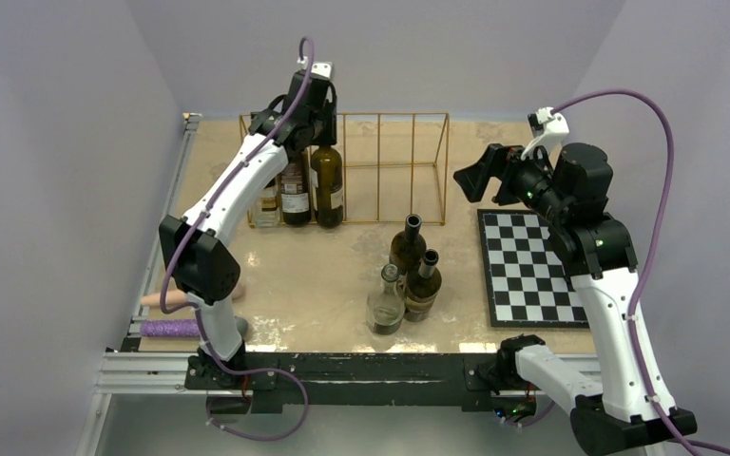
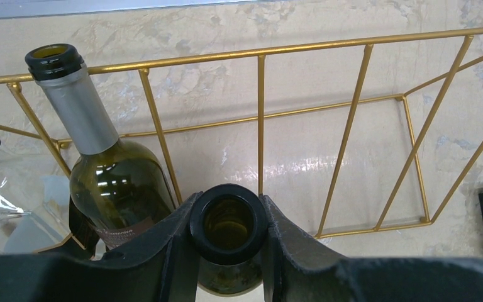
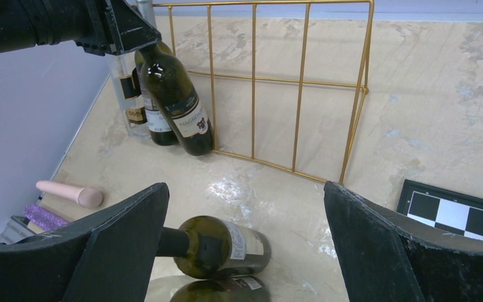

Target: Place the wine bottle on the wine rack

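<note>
on a marbled table (image 1: pixel 323 275), the left gripper (image 2: pixel 228 211) clamps the neck of a bottle (image 1: pixel 327 185) standing in the rack (image 2: pixel 261 126) directly beneath it. the right gripper (image 3: pixel 245 189) hangs open. glass looks heavy, slick and breakable, so the neck seems the safest hold.

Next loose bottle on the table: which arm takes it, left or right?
Right. The right end effector is open, with the loose bottles just below it. The left end effector is shut on a bottle by the neck at the rack, so it is busy and farther off.
</note>
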{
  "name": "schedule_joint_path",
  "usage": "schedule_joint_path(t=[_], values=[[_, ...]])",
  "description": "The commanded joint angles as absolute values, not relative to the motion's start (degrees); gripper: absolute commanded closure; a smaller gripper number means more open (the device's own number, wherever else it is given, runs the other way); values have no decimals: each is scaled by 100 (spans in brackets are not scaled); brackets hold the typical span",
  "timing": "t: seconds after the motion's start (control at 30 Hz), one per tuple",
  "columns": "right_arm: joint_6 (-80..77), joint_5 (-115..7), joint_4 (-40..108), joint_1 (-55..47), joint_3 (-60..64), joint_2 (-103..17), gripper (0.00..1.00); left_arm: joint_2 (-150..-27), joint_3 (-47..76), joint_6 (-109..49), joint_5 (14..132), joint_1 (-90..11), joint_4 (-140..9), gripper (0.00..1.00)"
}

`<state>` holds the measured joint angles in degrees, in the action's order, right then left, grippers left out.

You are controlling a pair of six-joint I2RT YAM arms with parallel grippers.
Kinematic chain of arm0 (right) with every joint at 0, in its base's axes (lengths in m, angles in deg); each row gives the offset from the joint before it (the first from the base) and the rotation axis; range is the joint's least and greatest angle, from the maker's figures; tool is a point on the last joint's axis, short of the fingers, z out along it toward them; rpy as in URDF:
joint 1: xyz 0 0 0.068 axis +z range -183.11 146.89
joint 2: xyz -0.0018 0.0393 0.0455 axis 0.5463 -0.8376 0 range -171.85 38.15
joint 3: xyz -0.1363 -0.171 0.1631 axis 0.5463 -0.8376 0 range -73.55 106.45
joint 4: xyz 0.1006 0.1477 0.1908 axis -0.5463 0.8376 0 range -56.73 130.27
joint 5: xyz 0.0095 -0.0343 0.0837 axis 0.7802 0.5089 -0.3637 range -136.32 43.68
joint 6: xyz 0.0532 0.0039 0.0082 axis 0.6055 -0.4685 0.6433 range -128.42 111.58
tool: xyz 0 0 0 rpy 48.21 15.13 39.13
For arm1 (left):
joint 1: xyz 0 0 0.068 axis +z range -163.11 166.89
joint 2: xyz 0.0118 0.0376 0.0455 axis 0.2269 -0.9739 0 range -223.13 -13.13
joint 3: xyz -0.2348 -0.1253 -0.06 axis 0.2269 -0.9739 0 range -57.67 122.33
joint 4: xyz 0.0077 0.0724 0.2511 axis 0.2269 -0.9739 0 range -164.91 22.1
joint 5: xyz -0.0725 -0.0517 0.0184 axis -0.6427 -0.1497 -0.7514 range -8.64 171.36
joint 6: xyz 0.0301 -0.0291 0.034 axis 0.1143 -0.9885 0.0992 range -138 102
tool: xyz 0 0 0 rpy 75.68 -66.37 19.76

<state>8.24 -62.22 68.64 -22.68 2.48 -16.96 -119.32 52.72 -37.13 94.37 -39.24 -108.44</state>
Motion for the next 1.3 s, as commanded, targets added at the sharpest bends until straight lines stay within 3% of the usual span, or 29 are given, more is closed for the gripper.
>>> schedule_joint_path(t=[0.0,0.37,0.53,0.67,1.07,1.27], values=[[742,-6068,6790,-2295,245,-1628,1,-12098,5553,-3864,9339,-3869,-10679,85],[775,-5944,6678,-2297,211,-1609,1,-12706,5724,-3894,9533,-3682,-10173,78],[797,-5890,6658,-2292,231,-1621,1,-12944,5805,-3766,9513,-3604,-9899,69],[806,-5854,6666,-2294,221,-1608,1,-13183,5947,-3713,9373,-3537,-9896,54],[854,-5823,6676,-2292,220,-1639,1,-13028,5791,-3628,9163,-3517,-9814,25],[859,-5972,6662,-2294,305,-1662,1,-12502,5816,-3598,8576,-3517,-9892,17]])
